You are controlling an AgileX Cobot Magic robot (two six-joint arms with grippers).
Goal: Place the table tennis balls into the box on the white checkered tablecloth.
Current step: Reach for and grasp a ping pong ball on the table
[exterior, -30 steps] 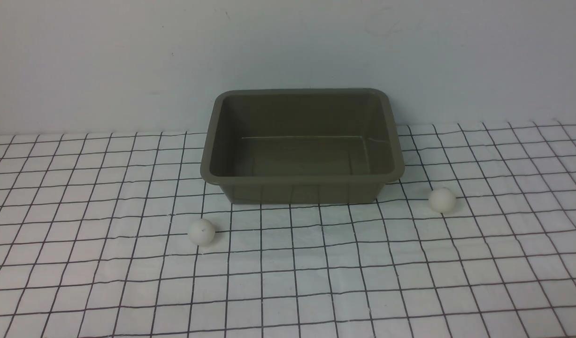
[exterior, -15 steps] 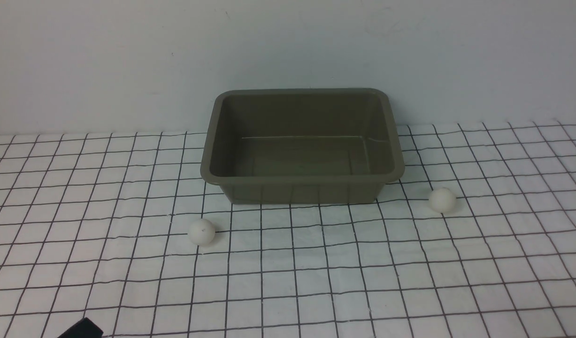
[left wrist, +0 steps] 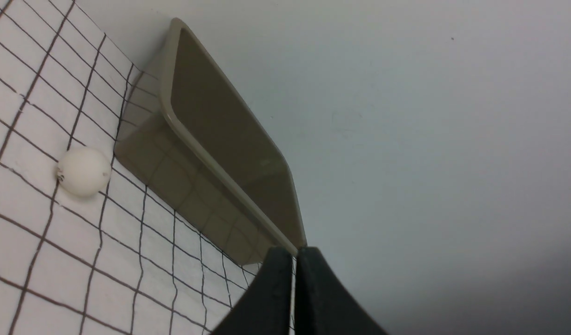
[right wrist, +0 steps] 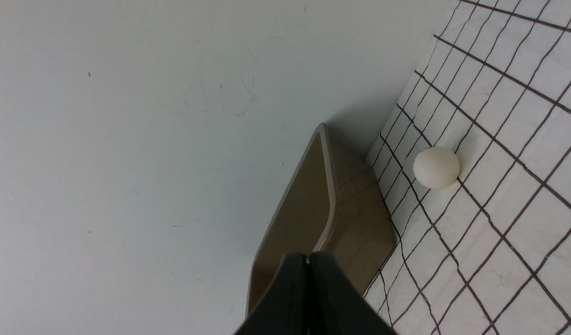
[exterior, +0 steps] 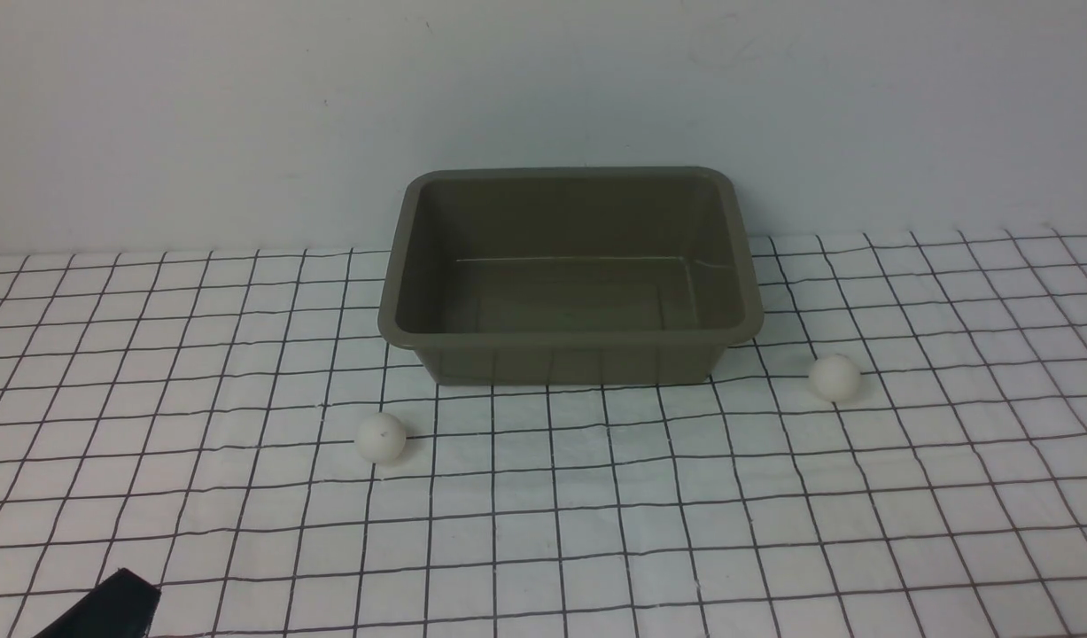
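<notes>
The olive-green box (exterior: 570, 359) stands empty at the back middle of the white checkered tablecloth (exterior: 596, 514). One white ball (exterior: 381, 438) with a small dark mark lies in front of the box's left corner; it also shows in the left wrist view (left wrist: 83, 171). The other ball (exterior: 834, 377) lies to the right of the box, and shows in the right wrist view (right wrist: 436, 167). My left gripper (exterior: 109, 611) is at the bottom left corner, far from the left ball; its fingers (left wrist: 292, 253) are shut and empty. My right gripper (right wrist: 307, 258) is shut and empty, outside the front view.
A plain pale wall (exterior: 543, 89) rises right behind the box. The box also shows in the left wrist view (left wrist: 211, 153) and the right wrist view (right wrist: 322, 209).
My left gripper has come into the front view at the bottom left corner and moved further in. The balls and the box have not moved.
</notes>
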